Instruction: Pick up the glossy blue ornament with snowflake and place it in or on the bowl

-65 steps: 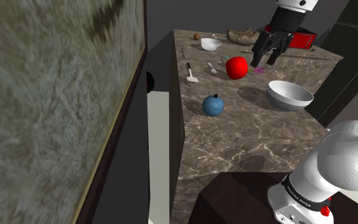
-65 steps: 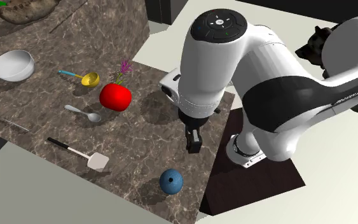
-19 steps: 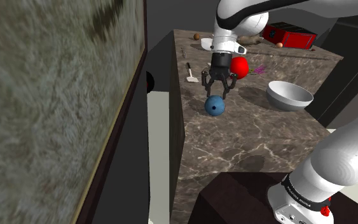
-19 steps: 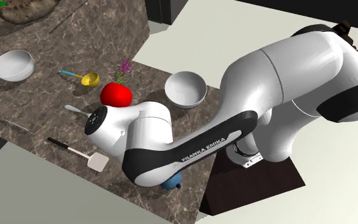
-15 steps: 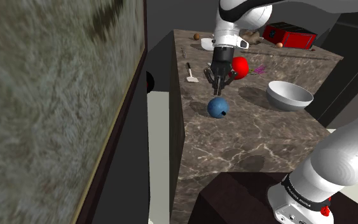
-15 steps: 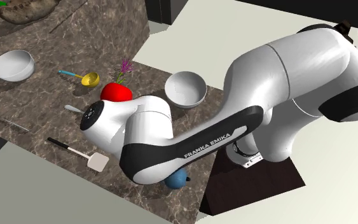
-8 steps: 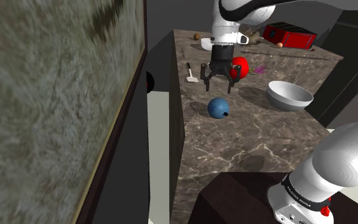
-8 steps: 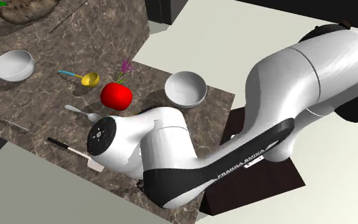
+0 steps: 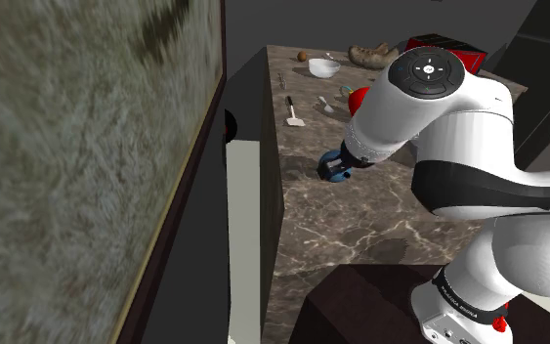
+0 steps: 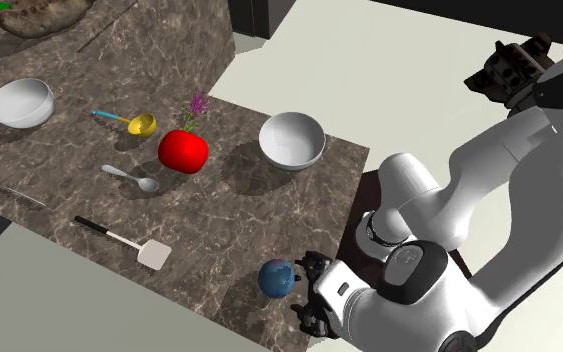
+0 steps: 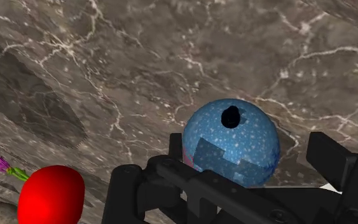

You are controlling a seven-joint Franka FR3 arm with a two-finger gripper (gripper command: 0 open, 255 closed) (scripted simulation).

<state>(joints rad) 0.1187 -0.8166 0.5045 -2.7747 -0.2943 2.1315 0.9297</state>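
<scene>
Blue ornament [image 10: 274,278] rests on the dark marble countertop [image 10: 229,215], well apart from the white bowl [image 10: 292,140]. It lies toward the second exterior view's bottom from that bowl, near the counter's edge, in roughly the same spot as half a second back. The big change is the arm [image 9: 448,107]. Half a second back the claw hangs straight down over the ornament; now the arm is folded low, its bulk covers the bowl in the shoulder view, and the gripper [image 10: 303,290] meets the ornament sideways, from the side away from the bowl. The claw is spread. In the wrist view the speckled blue ball, with a dark hole in its top, sits between the black fingers [image 11: 336,159]; one is at its edge, the other stands clear with a gap, so it is not pinched. The red ball [image 10: 183,151] is beside the bowl toward the second exterior view's left, with a purple sprig [image 10: 197,106] just behind it. The yellow spoon [image 10: 139,124], metal spoon [image 10: 134,178] and spatula [image 10: 129,242] lie farther from the bowl that way, and a second white bowl [image 10: 19,102] farthest; none of them has moved. The counter is brown stone with white veins. Around it are a pale floor [image 10: 299,60], the dark box stand [image 9: 360,303], and a fuzzy grey panel [image 9: 77,166] in a dark frame.
</scene>
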